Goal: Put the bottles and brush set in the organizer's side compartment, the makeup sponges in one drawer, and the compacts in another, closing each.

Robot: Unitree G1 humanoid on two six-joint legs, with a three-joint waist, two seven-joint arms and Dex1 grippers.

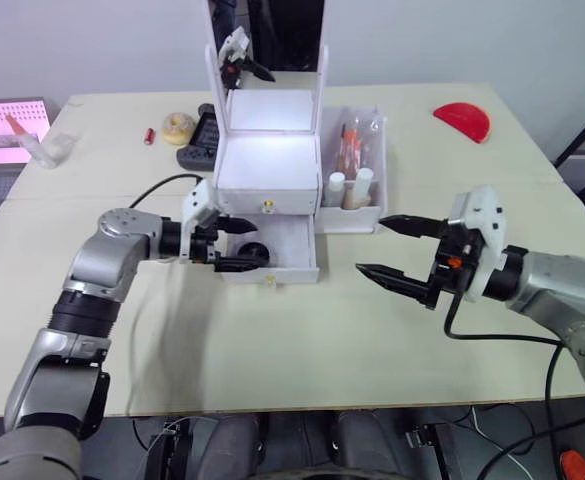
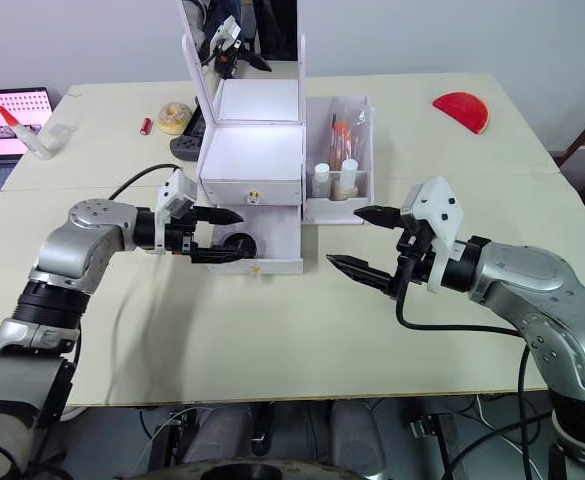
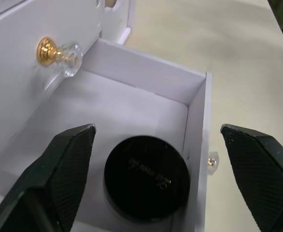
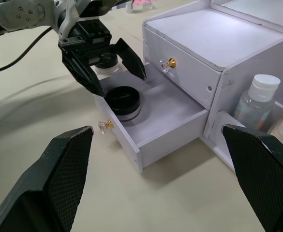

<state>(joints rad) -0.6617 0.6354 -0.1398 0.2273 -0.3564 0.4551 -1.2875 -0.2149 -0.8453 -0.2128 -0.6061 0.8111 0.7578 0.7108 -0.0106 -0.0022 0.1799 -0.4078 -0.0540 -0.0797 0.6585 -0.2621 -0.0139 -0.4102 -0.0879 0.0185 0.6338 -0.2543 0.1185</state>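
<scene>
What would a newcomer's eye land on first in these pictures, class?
The white organizer at mid-table, its lower drawer pulled out with a black compact lying in it. The left gripper hangs open over that compact, and the right gripper hovers open above bare table beside the side compartment of bottles.

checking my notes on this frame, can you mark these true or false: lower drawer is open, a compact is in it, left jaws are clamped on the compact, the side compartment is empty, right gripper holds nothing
1. The lower drawer is open. True.
2. A black compact lies in that drawer. True.
3. The left gripper is clamped on the compact. False: its jaws are spread wide, either side of the compact, not touching it.
4. The side compartment is empty. False: bottles already stand in it.
5. The right gripper holds nothing. True: its jaws are open over bare table.
</scene>
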